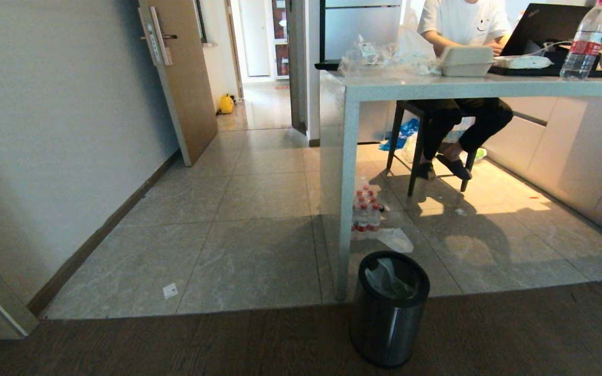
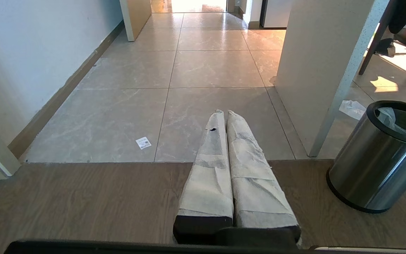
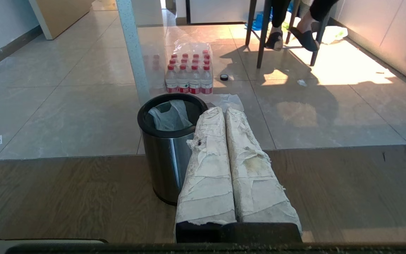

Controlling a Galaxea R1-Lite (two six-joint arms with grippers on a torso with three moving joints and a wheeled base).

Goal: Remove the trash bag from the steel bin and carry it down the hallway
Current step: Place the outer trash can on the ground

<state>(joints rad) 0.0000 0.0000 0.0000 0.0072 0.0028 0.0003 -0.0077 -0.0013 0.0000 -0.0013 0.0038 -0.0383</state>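
The floor here changes from dark wood planks under me to glossy grey marbled tiles ahead, and along the white wall on my left those tiles run past an open brown door (image 1: pixel 181 78) into the hallway (image 1: pixel 262 107), which is where the load has to end up, so that route matters from the start. A small paper label (image 1: pixel 170 291) lies flat on the tiles near the wood edge, out of my way.

My left gripper (image 2: pixel 223 113) hangs low over the wood with its two taped fingers pressed together and nothing between them; I judge it parked, since the bin sits off to its side, well apart.

Moving right, the steel bin (image 1: pixel 389 313) stands upright on the wood, just beside the leg of the white table (image 1: pixel 340 183). The trash bag (image 1: pixel 389 279) is slumped inside it, its crinkled top below the black rim, so nothing has been lifted yet. A shrink-wrapped pack of water bottles (image 1: pixel 366 211) sits on the tiles behind the bin.

My right gripper (image 3: pixel 222 110) is shut tight and empty too, its tips just beside the bin's rim; it looks the better placed to reach in, but would have to spread first.

Further right a person (image 1: pixel 463 31) sits at the table by a laptop (image 1: pixel 546 23)
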